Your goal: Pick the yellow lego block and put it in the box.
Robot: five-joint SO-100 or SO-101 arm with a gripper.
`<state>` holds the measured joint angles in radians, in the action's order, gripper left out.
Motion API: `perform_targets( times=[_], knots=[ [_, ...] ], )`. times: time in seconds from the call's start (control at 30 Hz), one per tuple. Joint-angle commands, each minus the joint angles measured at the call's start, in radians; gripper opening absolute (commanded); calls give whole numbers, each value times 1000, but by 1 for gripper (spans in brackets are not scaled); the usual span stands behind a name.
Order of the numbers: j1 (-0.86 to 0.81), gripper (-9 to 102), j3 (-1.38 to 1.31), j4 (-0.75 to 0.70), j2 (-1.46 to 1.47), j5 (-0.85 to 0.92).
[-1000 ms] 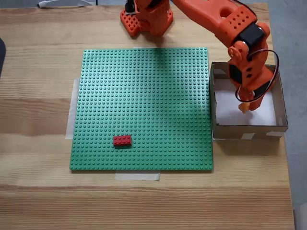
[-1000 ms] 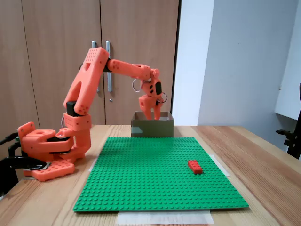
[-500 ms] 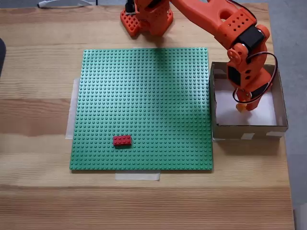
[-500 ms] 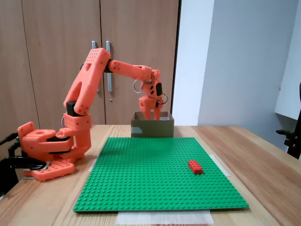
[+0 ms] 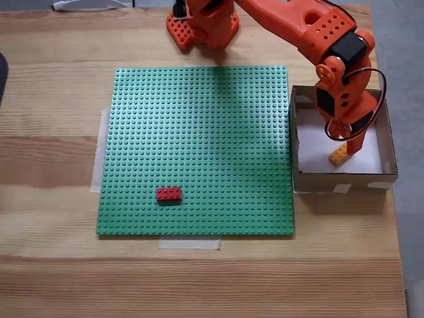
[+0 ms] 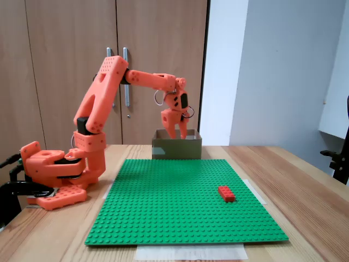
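In a fixed view looking down, the yellow lego block [image 5: 339, 155] is lying on the white floor of the box [image 5: 305, 177], near the box's front wall and about midway between its left and right sides. The gripper [image 5: 354, 147] is hanging directly over it; the jaws are standing slightly apart and appear to be clamping nothing, the block lying just beside the fingertips. The red lego brick [image 5: 168, 194] is sitting on the green baseplate [image 5: 199, 119], near its front-left corner, well apart from the box. The main risk is judged to be the fingertips catching the block, or the arm clipping the box's cardboard wall, while lifting out; either could drag the block out or shift the box off the tabletop's right edge.

In a fixed view from the side, the gripper [image 6: 174, 130] is reaching down into the box [image 6: 175, 148] at the baseplate's far edge; the block is hidden behind the wall.

No brand, label or writing is legible in both fixed views.
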<state>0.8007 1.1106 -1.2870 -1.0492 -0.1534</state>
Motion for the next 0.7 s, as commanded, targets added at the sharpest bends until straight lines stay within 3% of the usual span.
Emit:
perform_targets(
  times=[0.0,0.5,0.67],
  knots=[
    [11,21,-20,-9,-40,3],
    [-81,13,551,383,-666,9],
    [-144,10,686,414,-902,9]
  ],
)
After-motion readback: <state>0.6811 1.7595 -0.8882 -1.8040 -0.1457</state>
